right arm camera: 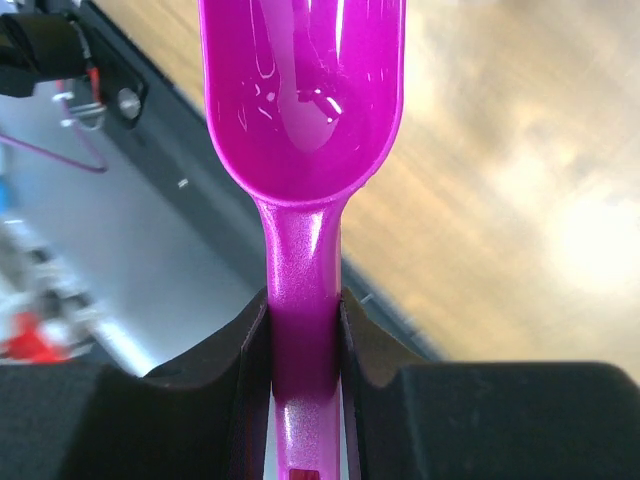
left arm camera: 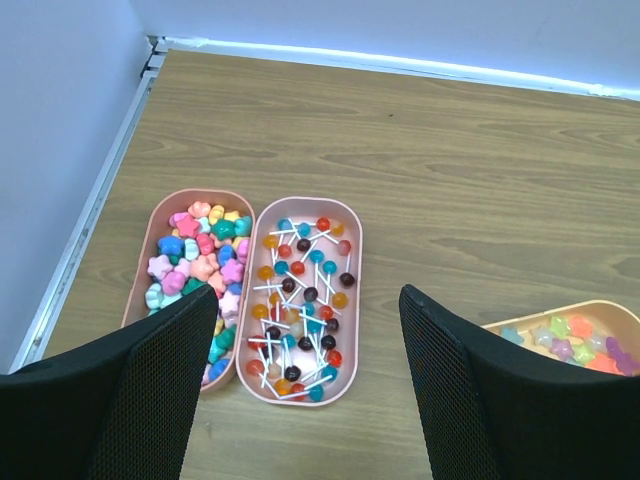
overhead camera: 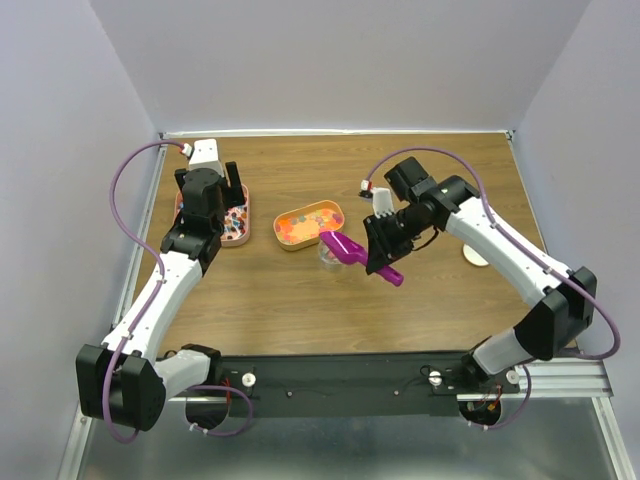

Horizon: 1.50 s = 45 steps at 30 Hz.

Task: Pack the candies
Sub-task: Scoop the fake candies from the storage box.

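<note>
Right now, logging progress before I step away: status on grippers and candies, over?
Left gripper open, empty, over peach oblong trays. Right gripper shut on magenta plastic scoop, bowl empty. Tiny multicoloured candies lie in trays. No obstruction seen.

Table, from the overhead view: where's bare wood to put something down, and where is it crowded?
The middle band is crowded: two candy trays under the left hand, a third tray, then the scoop held by the right hand. The table is bare along the back wall and in a wide strip between those trays and the black rail.
</note>
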Each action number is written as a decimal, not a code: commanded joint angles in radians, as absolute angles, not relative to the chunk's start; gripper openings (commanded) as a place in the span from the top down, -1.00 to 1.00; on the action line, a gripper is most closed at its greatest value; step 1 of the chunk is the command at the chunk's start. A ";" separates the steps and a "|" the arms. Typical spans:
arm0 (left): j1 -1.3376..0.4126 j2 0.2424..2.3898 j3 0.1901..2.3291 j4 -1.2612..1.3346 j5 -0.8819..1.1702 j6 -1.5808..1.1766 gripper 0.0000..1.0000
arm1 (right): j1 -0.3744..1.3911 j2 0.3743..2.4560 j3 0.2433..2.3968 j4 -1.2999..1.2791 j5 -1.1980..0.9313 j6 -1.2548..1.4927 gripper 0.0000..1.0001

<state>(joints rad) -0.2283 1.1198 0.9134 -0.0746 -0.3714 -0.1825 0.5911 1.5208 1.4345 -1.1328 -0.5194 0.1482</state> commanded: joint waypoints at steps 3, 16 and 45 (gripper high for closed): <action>-0.221 1.121 0.904 -0.048 -0.325 -0.172 -0.62 | 0.637 1.485 1.433 -0.965 -0.341 -0.139 0.99; -0.222 1.195 0.900 -0.011 -0.012 -0.169 -0.61 | 0.693 1.525 1.399 -0.749 -0.098 -0.327 0.99; -0.230 1.405 0.900 0.112 0.749 -0.468 -0.34 | 0.693 1.454 1.184 -0.462 -0.284 -0.465 0.99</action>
<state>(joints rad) -0.2150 1.3975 0.9031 0.0341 0.5846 -0.3782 0.6846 1.4761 1.2114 -0.5819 -0.2180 -0.4473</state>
